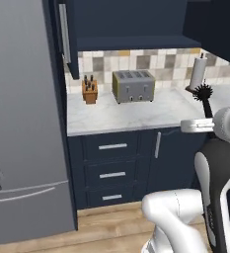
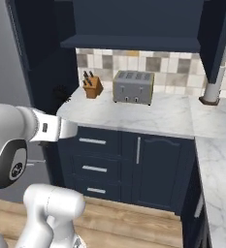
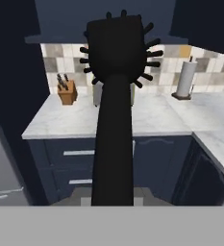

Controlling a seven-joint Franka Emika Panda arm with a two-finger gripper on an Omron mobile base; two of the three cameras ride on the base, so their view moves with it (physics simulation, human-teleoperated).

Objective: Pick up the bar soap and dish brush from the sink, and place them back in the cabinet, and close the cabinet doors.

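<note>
Counter (image 1: 136,116), back edge, left to right: knife block (image 1: 90,90), toaster (image 1: 133,85), paper towel roll (image 1: 198,71). Dish brush (image 3: 115,96): raised off the counter, pinched in the gripper (image 3: 114,199), bristly head away from the hand. Cabinet (image 1: 131,27) above, open.

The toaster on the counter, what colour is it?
The toaster is silver-grey with dark slots on top, clearest in the left base view.

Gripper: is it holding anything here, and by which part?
Yes, the dish brush, held by the lower end of its handle; the bristly head points away from the hand toward the open cabinet.
</note>
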